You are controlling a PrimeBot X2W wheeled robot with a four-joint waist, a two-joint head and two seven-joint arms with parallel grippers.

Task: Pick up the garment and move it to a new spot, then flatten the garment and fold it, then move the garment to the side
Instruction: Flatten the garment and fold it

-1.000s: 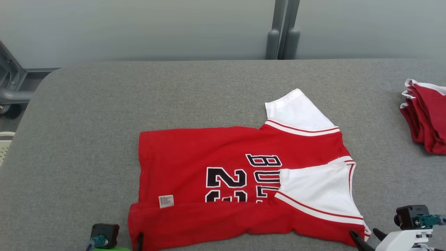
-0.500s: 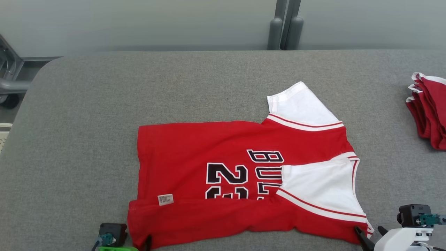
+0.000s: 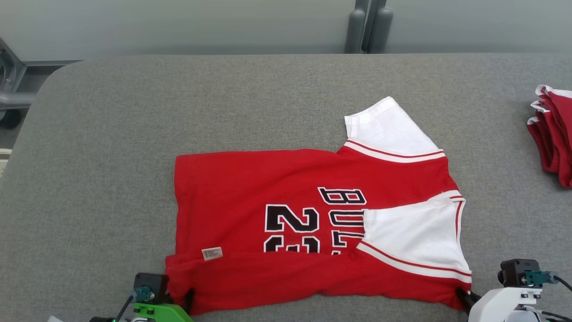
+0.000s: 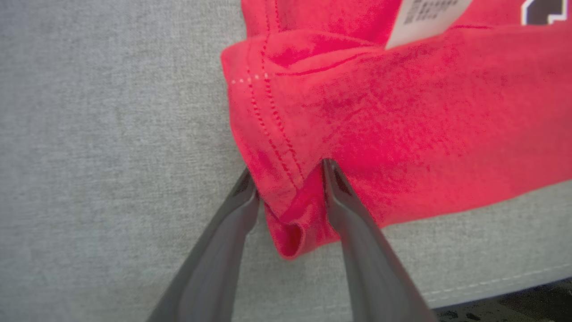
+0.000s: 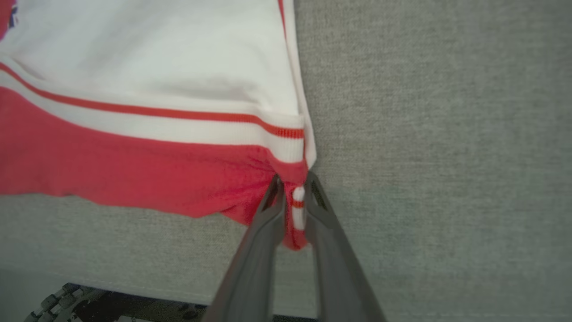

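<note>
Garment, one, left hand astride corner, right hand pinching corner

Grey felt table, pale grey wall behind, twin grey posts, metal frame far L

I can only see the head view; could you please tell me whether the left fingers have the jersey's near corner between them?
Observer: Yes. The left fingers stand wide apart, one on each side of the jersey corner.
Operator: Thank you. And the right side?
Observer: The right fingers are close together, with the corner's white striped trim pinched between them.
Operator: Is the left corner a single layer?
Observer: No, it is folded over, with a rolled edge at its tip.
</note>
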